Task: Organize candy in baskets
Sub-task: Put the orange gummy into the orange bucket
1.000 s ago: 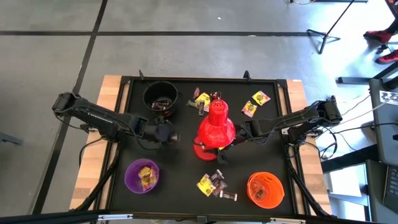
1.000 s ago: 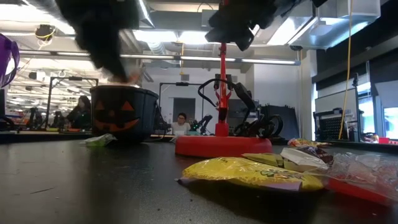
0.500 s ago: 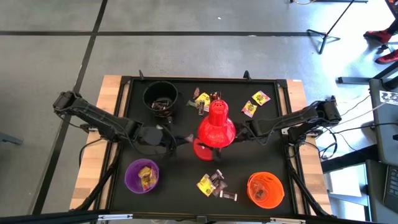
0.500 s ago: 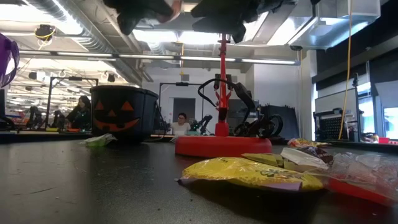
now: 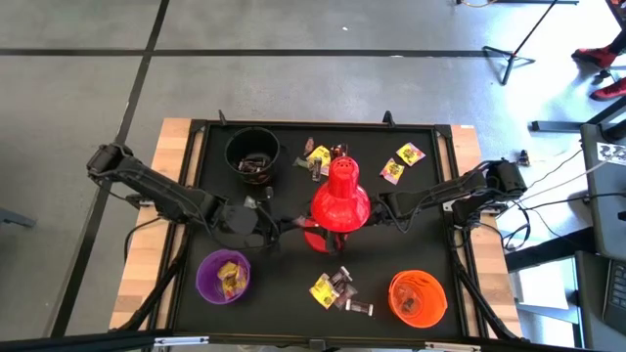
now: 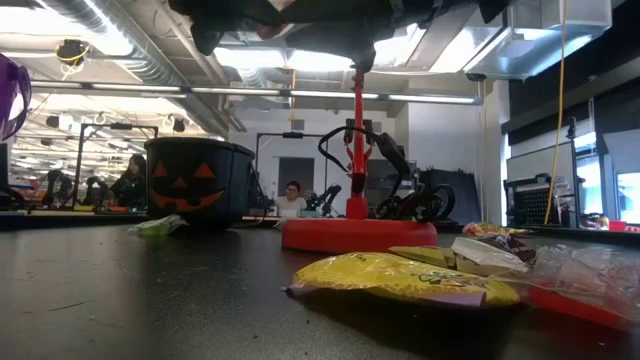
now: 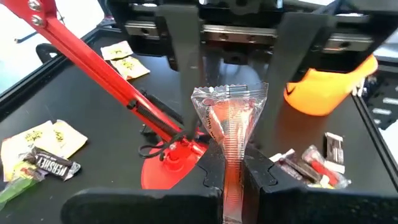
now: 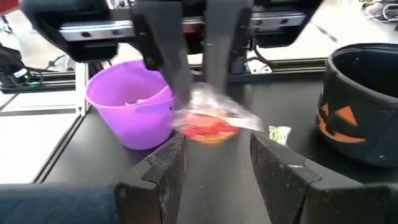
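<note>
My left gripper (image 5: 287,223) hangs above the table's middle, just left of the red desk lamp, shut on a candy (image 7: 230,118) in a clear crinkled wrapper with red inside. My right gripper (image 5: 381,207) faces it from the right, open. Its two fingers (image 7: 184,59) stand on either side of the candy's free end without touching it. The right wrist view shows the same candy (image 8: 210,119) ahead of my right gripper (image 8: 217,155). The black basket (image 5: 251,152) stands far left, the purple basket (image 5: 223,276) near left, the orange basket (image 5: 418,297) near right. My left gripper pinches the near end of the candy's wrapper (image 7: 232,167) between its two fingers. The fingers run almost level toward the table's right and lie along the candy. The candy sticks out past the fingertips, lifted clear of the table.
The red lamp (image 5: 339,198) stands on its round base (image 5: 315,236) between the two arms, and its slanted arm (image 7: 93,59) passes close by. Loose candies lie far of the lamp (image 5: 318,157), far right (image 5: 402,160) and near the front edge (image 5: 335,289).
My left gripper has carried the candy from near the black basket toward the table's right, up beside the lamp. It has tipped from pointing down to nearly level. My right gripper has tipped up a little and edged toward the candy. Neither has opened or shut.
</note>
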